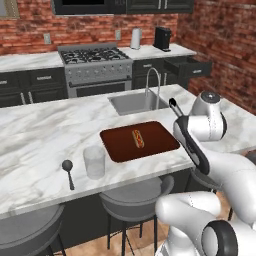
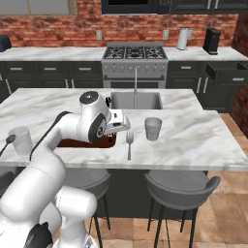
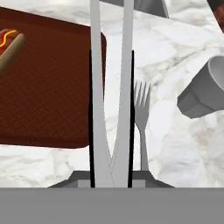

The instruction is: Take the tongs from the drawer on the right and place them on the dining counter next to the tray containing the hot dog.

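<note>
One tray (image 1: 150, 145) lies on the counter (image 1: 40, 135), on the near side of the sink (image 1: 131, 102). One hot dog (image 1: 138, 138) rests on the tray, about at its middle. Two cups stand on the counter: a clear one (image 1: 94, 162) just beside the tray's left edge, and a grey one (image 2: 153, 129) to the tray's right, in front of the sink. One dark spoon (image 1: 68, 172) lies left of the clear cup, near the counter's front edge. One fork (image 2: 129, 143) lies right of the tray, between the tray and the grey cup, its tines pointing toward the sink. One drawer (image 1: 189, 66) stands pulled open in the cabinets by the brick wall, well apart from the tray, to the far right. Three stools show under the counter's front edge

One pair of tongs (image 3: 111, 94) is held by the gripper (image 3: 112, 180); the jaws are closed narrowly on the joined end, and the two arms spread away from the hand. In the hand view the tongs hang over the counter just beside the tray's right edge, with the fork close on their other side. Whether the tongs touch the counter cannot be told. In the left base view their tip (image 1: 173, 104) shows past the arm, right of the tray
</note>
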